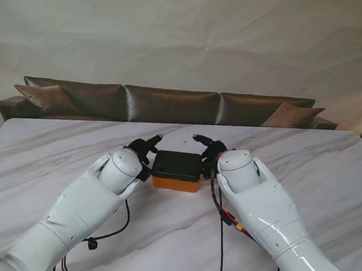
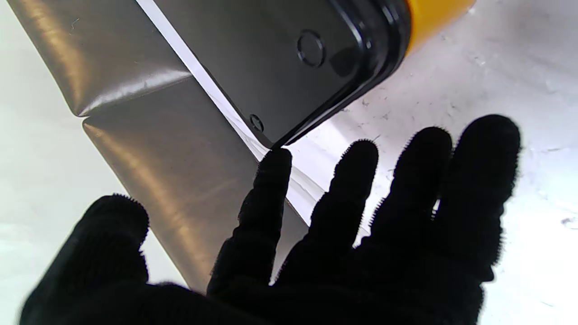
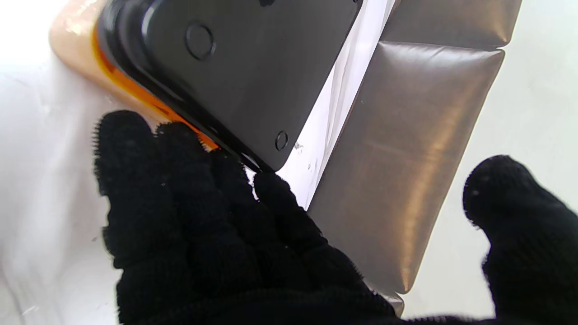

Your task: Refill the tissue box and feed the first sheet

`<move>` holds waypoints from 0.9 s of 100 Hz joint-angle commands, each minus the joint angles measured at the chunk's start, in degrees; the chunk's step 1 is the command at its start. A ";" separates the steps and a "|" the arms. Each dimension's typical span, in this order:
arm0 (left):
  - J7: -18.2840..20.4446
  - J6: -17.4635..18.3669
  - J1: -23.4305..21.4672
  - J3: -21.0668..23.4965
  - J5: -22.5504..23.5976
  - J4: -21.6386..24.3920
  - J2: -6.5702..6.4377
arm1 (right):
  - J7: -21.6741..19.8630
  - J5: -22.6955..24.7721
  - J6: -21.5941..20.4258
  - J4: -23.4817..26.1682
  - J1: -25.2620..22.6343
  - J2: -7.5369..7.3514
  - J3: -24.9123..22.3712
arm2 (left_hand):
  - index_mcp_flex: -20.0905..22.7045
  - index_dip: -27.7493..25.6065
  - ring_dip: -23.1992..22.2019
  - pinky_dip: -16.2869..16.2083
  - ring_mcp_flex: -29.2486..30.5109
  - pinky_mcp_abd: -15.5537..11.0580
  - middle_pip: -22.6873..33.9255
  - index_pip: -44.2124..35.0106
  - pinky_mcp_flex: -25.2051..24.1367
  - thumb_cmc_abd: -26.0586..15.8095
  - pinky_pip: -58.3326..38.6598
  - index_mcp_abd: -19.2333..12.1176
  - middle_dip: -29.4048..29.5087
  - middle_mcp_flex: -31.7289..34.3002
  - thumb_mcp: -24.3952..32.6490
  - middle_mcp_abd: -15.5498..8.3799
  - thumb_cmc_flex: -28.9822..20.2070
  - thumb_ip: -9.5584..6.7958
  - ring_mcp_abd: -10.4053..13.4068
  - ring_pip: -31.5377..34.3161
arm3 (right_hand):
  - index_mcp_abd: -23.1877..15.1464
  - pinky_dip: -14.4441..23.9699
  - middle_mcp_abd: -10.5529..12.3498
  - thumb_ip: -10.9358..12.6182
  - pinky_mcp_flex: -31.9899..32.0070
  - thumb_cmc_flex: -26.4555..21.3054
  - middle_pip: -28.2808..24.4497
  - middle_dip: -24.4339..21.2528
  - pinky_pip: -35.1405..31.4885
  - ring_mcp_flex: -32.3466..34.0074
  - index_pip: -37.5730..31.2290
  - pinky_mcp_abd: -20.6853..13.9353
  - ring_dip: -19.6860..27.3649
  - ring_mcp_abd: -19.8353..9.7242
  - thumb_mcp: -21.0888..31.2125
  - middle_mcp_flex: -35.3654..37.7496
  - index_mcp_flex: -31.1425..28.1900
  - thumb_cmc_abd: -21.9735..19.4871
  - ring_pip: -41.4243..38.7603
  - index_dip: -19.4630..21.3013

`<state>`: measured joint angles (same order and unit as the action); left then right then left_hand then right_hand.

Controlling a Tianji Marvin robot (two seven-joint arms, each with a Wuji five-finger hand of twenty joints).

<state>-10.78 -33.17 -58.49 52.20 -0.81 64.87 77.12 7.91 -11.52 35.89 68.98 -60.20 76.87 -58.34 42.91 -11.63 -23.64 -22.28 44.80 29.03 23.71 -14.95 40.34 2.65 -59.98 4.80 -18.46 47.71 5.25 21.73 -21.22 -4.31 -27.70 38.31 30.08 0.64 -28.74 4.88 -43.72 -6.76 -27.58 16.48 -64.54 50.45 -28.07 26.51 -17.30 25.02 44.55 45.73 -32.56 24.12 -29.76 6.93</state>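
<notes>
Tissue box (image 1: 176,170) opening hidden (underside up)

We see the tissue box (image 1: 176,170) lying flat on the white marble table (image 1: 302,161), near its middle and straight ahead of us. Its body is orange, and a glossy black panel with small round marks and rounded corners (image 2: 289,54) (image 3: 235,67) faces upward, closed over it.
</notes>
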 commanded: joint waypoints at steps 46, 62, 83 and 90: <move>0.45 1.37 0.34 0.39 0.24 -1.46 0.45 | -0.51 1.09 1.00 0.70 -0.43 0.03 -0.94 | 1.78 -0.99 -0.18 0.54 -0.53 -2.48 1.48 -1.76 2.00 -1.37 -11.29 -6.15 -0.40 1.15 0.75 -0.97 0.38 0.64 -1.21 1.14 | -1.81 -0.45 3.40 1.18 -0.56 0.24 -1.62 -0.32 -0.47 1.05 -1.52 -2.30 0.50 -2.03 -1.20 1.63 -1.37 -0.98 -0.27 0.90; 0.45 1.40 0.00 0.76 0.72 -1.25 0.20 | -0.56 1.39 1.37 0.65 -0.47 -0.04 -1.15 | 1.88 -1.02 -0.21 0.57 -0.42 -2.49 1.52 -1.81 2.18 -1.40 -11.38 -6.09 -0.41 1.26 0.72 -0.96 0.43 0.66 -1.18 1.23 | -1.85 -0.45 3.29 1.17 -0.56 0.26 -1.65 -0.32 -0.48 1.02 -1.56 -2.22 0.51 -1.96 -1.22 1.70 -1.40 -0.93 -0.25 0.92; 0.40 -0.95 -2.00 2.02 2.22 2.92 -0.63 | -1.83 3.67 2.06 1.14 -0.73 -0.87 -1.13 | 1.84 -1.01 -0.15 0.65 -0.52 -2.42 1.55 -1.75 2.10 -1.38 -11.34 -5.68 -0.41 1.36 0.70 -1.08 0.44 0.66 -1.16 1.11 | -5.14 -0.20 3.94 1.18 -0.93 0.29 -1.77 -0.31 -1.02 1.57 -2.26 -2.25 0.38 -2.07 -1.20 2.32 -2.17 -1.06 -0.63 1.21; 1.00 -1.92 -2.50 2.43 3.17 4.16 -1.17 | -3.06 5.75 2.21 1.41 -0.76 -1.59 -0.75 | 1.34 -0.93 0.06 0.79 -1.39 -3.15 1.23 -1.51 0.54 -1.50 -10.73 -5.55 -0.29 0.80 0.73 -2.12 0.42 0.61 -0.37 0.55 | -8.67 0.71 5.80 1.14 -1.41 0.04 -1.84 -0.44 -2.80 3.08 -3.92 -3.12 0.12 -2.80 -1.30 4.69 -3.42 -1.29 -1.55 2.02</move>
<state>-10.95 -34.97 -60.79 54.41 1.74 68.37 76.35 6.39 -6.85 37.80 69.99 -60.81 76.17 -59.33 43.02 -11.68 -23.64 -22.25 44.80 28.93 23.71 -16.05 40.48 2.64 -59.98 1.68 -18.47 47.71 5.28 21.60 -21.22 -4.31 -27.54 38.32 24.85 0.63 -25.91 4.88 -43.91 -6.76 -28.28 16.49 -64.60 51.11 -29.98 26.01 -17.30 23.94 44.55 47.35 -34.28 24.11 -29.76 7.91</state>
